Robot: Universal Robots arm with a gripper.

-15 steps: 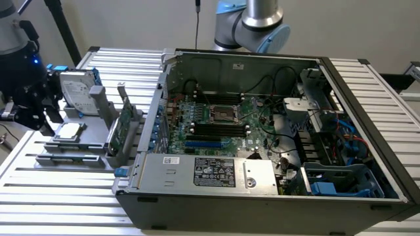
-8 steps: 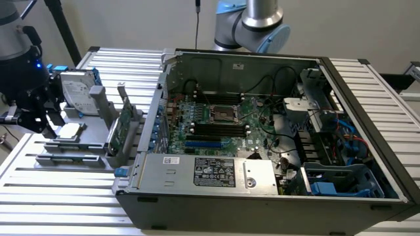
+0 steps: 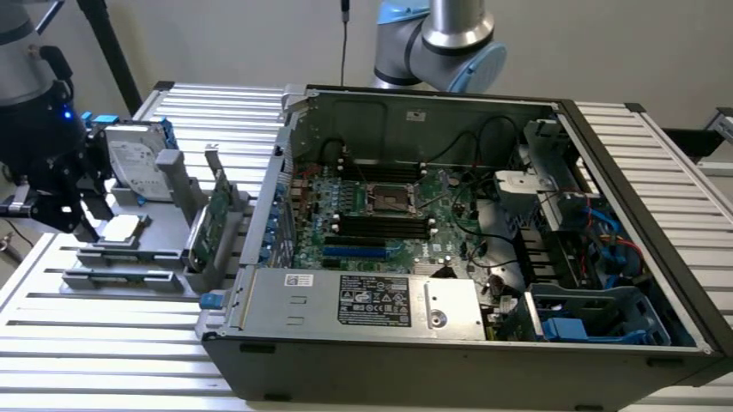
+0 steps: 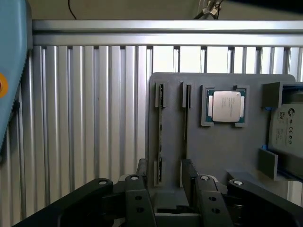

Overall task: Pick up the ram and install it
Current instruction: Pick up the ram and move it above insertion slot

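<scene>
The ram (image 4: 160, 137) is a long, thin green board standing on edge in a slot of the grey holder (image 4: 222, 156). In the exterior view the ram (image 3: 209, 225) stands low at the holder's front edge. My gripper (image 4: 168, 208) hangs above the holder. Its black fingers (image 4: 137, 194) are open with nothing between them, and the ends of the two slots lie below the gap. In the exterior view the gripper (image 3: 57, 219) is at the far left, above the holder (image 3: 126, 257).
A processor chip (image 4: 228, 106) and a hard drive (image 4: 286, 125) also sit in the holder, and a thinner dark edge (image 4: 185, 113) stands in the neighbouring slot. The open computer case (image 3: 458, 343) with its motherboard (image 3: 384, 219) fills the exterior view's right. A ribbed metal table (image 4: 85, 118) lies underneath.
</scene>
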